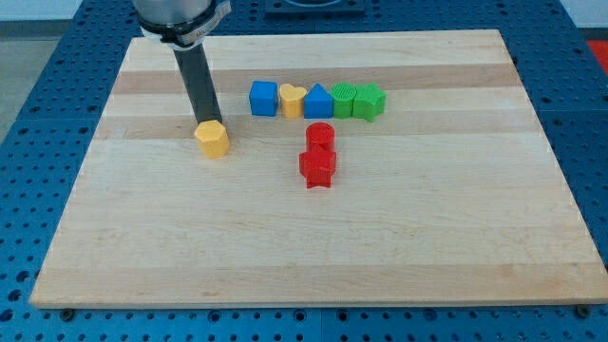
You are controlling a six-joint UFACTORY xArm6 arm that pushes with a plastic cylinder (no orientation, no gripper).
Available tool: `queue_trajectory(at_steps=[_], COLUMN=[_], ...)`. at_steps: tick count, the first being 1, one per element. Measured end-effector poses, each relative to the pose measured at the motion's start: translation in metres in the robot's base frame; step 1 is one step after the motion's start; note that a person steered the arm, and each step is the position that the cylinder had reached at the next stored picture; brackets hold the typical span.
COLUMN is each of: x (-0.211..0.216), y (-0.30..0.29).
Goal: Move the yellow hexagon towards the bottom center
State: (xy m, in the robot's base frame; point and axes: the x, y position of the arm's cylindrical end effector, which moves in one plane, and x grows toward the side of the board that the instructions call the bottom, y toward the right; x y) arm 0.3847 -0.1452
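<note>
The yellow hexagon [213,139] lies on the wooden board [313,237], left of the middle. My tip [205,122] stands right at the hexagon's upper edge, touching or nearly touching it from the view's top. The dark rod rises from there to the view's top left.
A row of blocks lies to the right of the rod: a blue cube [263,98], a yellow heart [292,100], a blue triangle-like block [318,102], and two green blocks [343,100] [369,101]. Below them stand a red cylinder [320,137] and a red star [317,168].
</note>
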Motion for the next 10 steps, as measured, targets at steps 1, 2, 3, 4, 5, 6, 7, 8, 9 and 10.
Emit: queue_trajectory(at_steps=[1, 2, 3, 4, 5, 6, 7, 8, 9, 10], x=[0.021, 0.05, 0.077, 0.109, 0.139, 0.158, 0.159, 0.14, 0.137, 0.15], y=[0.0, 0.0, 0.0, 0.0, 0.0, -0.001, 0.003, 0.006, 0.03, 0.057])
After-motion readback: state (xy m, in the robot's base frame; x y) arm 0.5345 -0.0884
